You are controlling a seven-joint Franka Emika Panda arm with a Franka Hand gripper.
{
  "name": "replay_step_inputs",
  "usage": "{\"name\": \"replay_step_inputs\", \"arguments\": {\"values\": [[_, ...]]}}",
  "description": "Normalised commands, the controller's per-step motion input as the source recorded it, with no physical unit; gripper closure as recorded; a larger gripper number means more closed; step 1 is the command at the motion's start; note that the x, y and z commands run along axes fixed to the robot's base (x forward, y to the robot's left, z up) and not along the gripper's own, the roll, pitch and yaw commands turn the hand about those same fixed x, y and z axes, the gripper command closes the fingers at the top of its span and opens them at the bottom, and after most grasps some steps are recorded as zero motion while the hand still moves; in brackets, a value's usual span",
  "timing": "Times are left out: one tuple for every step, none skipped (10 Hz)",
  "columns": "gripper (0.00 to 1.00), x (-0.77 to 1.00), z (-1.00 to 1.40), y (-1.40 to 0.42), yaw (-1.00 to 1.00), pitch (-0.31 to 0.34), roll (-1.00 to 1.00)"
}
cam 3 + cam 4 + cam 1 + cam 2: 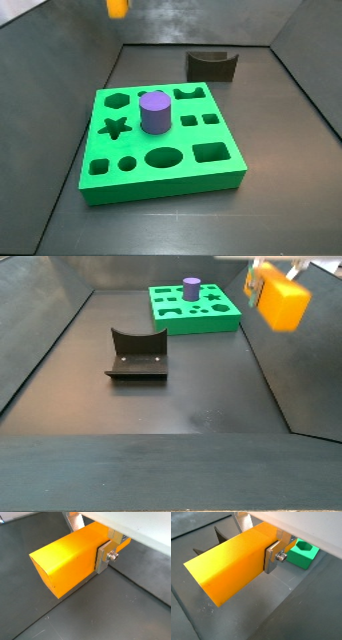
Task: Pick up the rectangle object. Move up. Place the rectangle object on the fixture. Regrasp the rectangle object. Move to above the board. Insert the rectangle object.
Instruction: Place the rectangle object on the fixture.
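Observation:
The rectangle object (63,562), a smooth orange-yellow block, hangs in the air with my gripper (87,542) shut on one end of it. One silver finger (102,560) presses its near face, and the other finger (73,521) shows behind it. A side view has the block (282,301) high at the right under the gripper (278,270), well above the floor. Only its lower tip (118,7) reaches into a side view. The dark fixture (136,356) stands on the floor, apart from the block. The green board (160,175) lies flat, with its rectangular hole (211,153) open.
A purple cylinder (155,110) stands upright in the board, also seen in a side view (193,289). A corner of the board (304,554) shows past the held block. Dark walls (301,376) ring the floor.

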Motion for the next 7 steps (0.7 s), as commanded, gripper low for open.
{"name": "replay_step_inputs", "arguments": {"values": [[1.0, 1.0, 0.33, -0.23, -0.28, -0.012, -0.48], [1.0, 1.0, 0.3, -0.23, -0.27, -0.003, -0.49], [1.0, 1.0, 0.28, -0.2, -0.2, 0.044, -0.43], [1.0, 1.0, 0.26, -0.19, -0.14, 0.059, -0.35], [1.0, 1.0, 0.24, -0.18, -0.08, 0.072, -0.22], [1.0, 1.0, 0.22, -0.17, -0.06, 0.073, -0.18], [1.0, 1.0, 0.21, -0.15, -0.03, 0.084, -0.15]]}}
